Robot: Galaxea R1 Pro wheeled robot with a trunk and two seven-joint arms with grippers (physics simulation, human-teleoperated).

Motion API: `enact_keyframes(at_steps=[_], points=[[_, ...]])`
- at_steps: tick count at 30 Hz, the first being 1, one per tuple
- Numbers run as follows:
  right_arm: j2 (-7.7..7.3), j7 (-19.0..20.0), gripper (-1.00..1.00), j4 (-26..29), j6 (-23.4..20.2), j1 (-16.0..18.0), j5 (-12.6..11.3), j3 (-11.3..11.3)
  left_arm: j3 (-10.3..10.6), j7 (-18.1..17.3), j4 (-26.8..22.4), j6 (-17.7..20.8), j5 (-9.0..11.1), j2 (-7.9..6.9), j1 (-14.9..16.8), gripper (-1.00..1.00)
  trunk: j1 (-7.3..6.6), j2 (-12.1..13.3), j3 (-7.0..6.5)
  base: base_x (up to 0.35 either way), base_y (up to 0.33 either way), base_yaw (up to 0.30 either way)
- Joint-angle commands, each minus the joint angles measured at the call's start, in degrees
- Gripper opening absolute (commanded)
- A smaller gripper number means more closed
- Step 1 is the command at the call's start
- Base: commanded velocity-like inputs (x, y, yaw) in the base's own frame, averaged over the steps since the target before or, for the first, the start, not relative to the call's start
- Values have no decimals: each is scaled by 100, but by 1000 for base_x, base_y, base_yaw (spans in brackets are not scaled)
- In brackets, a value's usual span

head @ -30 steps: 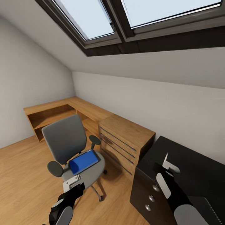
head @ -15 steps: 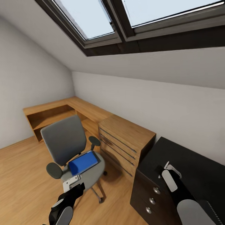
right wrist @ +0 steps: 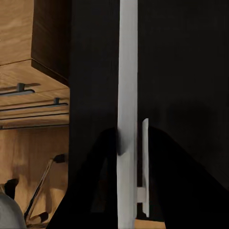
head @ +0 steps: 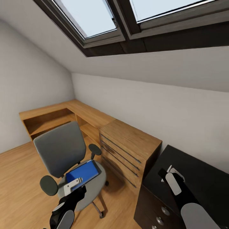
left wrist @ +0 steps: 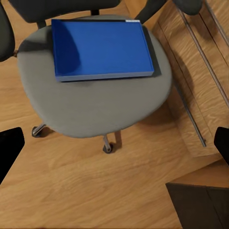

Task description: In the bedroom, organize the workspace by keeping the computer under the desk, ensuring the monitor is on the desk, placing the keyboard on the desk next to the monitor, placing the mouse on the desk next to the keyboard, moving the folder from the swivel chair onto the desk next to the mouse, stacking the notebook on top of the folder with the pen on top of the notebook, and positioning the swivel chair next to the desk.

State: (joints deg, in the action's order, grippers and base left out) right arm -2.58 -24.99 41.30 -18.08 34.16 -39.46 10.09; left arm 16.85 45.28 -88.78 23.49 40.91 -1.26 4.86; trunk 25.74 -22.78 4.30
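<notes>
Folder (left wrist: 101,47): bright blue, flat on the seat of the swivel chair (head: 58,151), not yet lifted.
Left pincer (head: 73,186): hovering near the seat's front edge, fingers spread wide, empty.
Right pincer (head: 171,174): over the black table (head: 194,173); a thin white strip sits between its fingers, though grip is hard to judge.
Progress: early; folder move and chair placement remain.

bright daylight from skylights (head: 95,19), soft shadow under swivel chair (left wrist: 95,105), sharp renders, wide-angle stretch at edges
</notes>
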Motion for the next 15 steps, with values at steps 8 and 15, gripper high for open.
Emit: enact_keyframes(at_steps=[8,15], points=[[-3,-30,-100,-328,1,117,-44,2,11,42,-26,15,31,2,7,100,5,-14,13,33,0,0],[-15,-17,-100,-1193,317,491,-27,-5,173,49,-104,11,28,12,8,100,5,-14,13,1,0,0]])
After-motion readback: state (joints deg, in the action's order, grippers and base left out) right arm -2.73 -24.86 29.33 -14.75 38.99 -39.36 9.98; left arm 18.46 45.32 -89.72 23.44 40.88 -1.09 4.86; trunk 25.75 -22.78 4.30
